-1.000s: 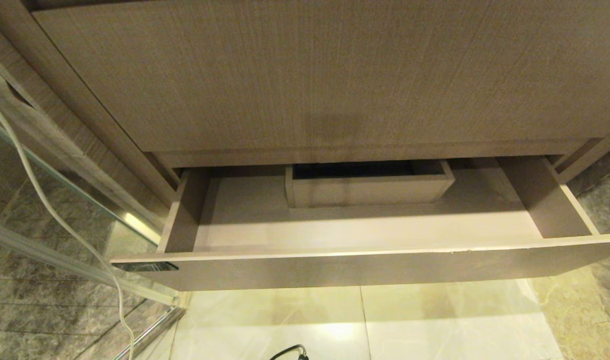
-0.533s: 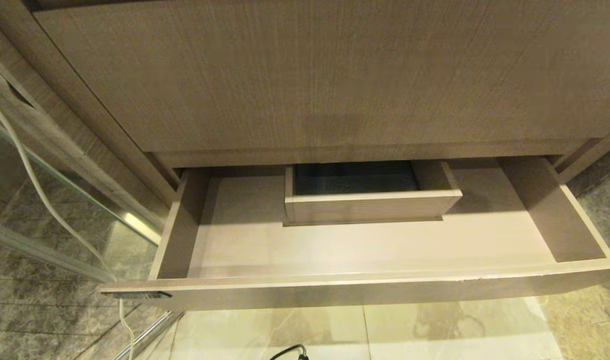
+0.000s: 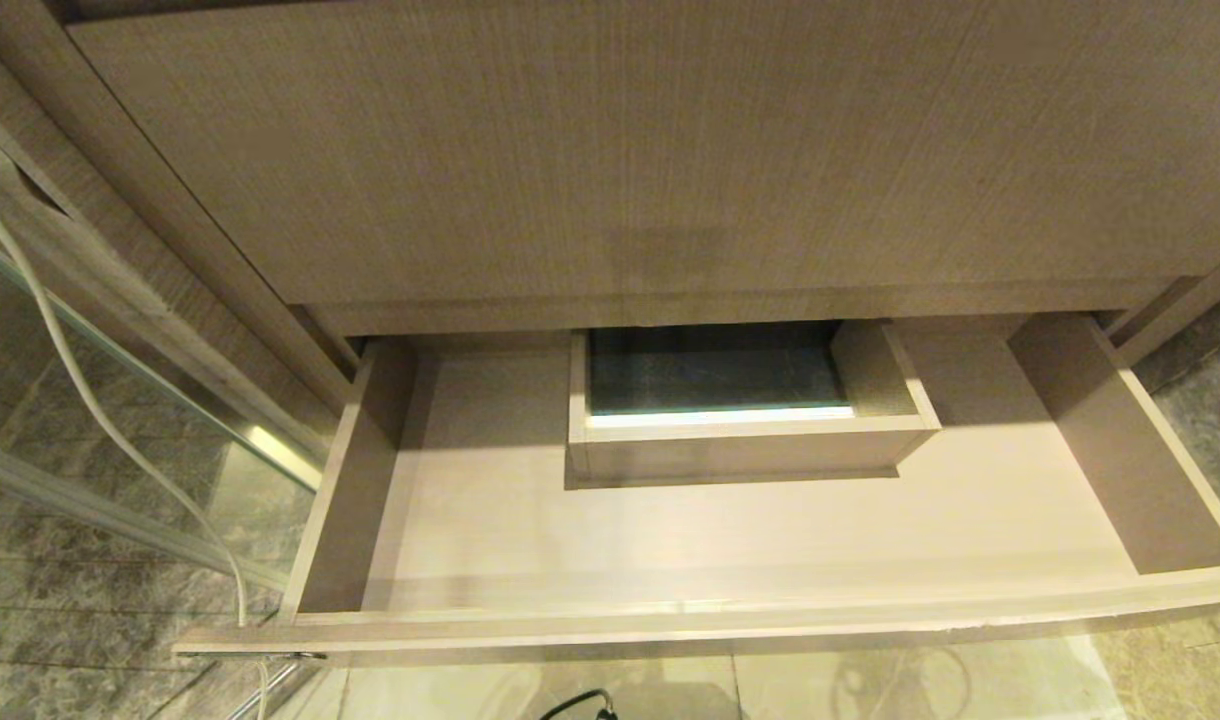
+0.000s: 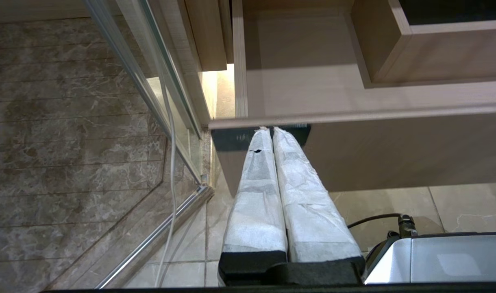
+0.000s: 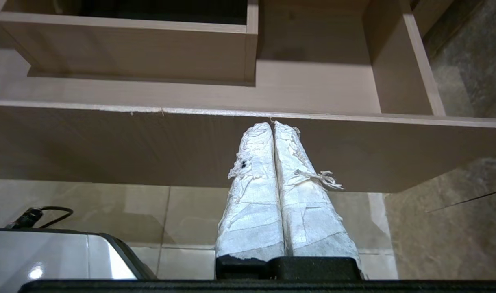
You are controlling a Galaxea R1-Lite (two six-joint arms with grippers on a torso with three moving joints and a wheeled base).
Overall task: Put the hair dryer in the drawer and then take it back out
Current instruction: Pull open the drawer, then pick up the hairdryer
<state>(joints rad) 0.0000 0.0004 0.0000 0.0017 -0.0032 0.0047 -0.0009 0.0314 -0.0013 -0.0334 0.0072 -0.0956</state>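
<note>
The drawer (image 3: 730,625) stands pulled out below a taller wood-grain panel (image 3: 630,150), and its floor is bare. A boxed cutout (image 3: 745,440) sits at its mid-back. The hair dryer is out of view. Neither arm shows in the head view. In the left wrist view my left gripper (image 4: 271,128) is shut and empty, with its tips just in front of the dark label (image 4: 231,138) on the drawer front (image 4: 394,150). My right gripper (image 5: 273,124) is also shut and empty, its tips just below the top edge of the drawer front (image 5: 109,142).
A white cord (image 3: 80,390) hangs down at the left beside a glass door with a metal frame (image 3: 260,440). Pale floor tiles (image 3: 450,690) lie under the drawer. A black cable (image 3: 575,705) and the robot's silver base (image 4: 439,260) sit close below.
The drawer has slid further out toward me, so more of its floor and the boxed cutout now shows. Its front edge sits lower in the head view.
</note>
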